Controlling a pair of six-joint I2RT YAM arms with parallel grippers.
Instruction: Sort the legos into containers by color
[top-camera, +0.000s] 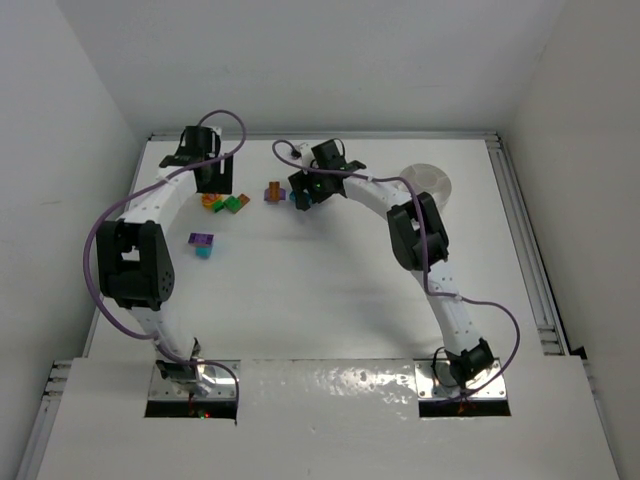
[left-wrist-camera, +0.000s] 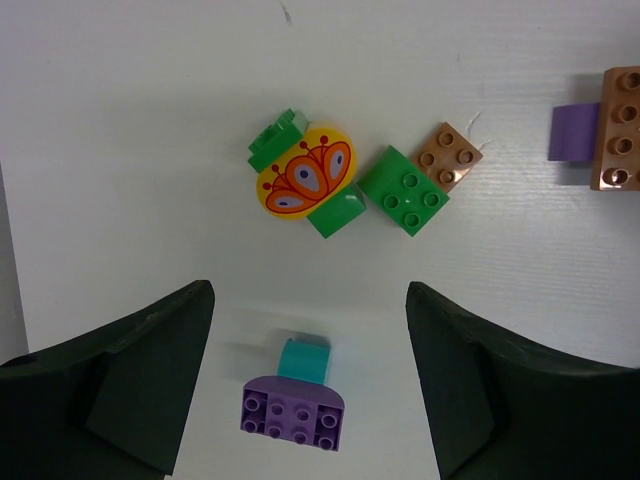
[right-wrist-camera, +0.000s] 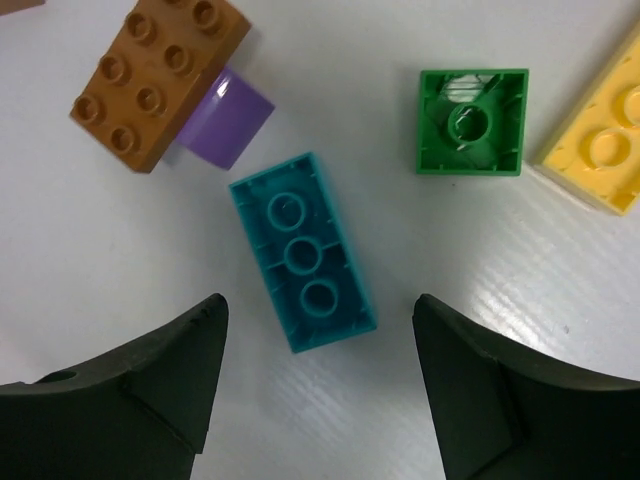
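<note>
Two risks. The right gripper (right-wrist-camera: 320, 300) hangs open and empty over the upturned teal brick (right-wrist-camera: 303, 250), which lies slantwise to the jaws. Closing could catch its corners and spin it into the big brown brick (right-wrist-camera: 160, 80) just beside. The left gripper (left-wrist-camera: 306, 292), also released and holding nothing, frames a purple brick (left-wrist-camera: 293, 412) touching the second teal brick (left-wrist-camera: 303, 360). Pinching both would mix colours in one wedge. The legos lie near the worktop's far edge, left of middle. The white dish (top-camera: 425, 180) is near the far right corner, well apart and partly hidden by the right arm. Counts: teal 2, purple 2, brown 2, yellow 2 including the round printed piece (left-wrist-camera: 305, 175), green at least 3 (cannot tell exactly), dish 1.
</note>
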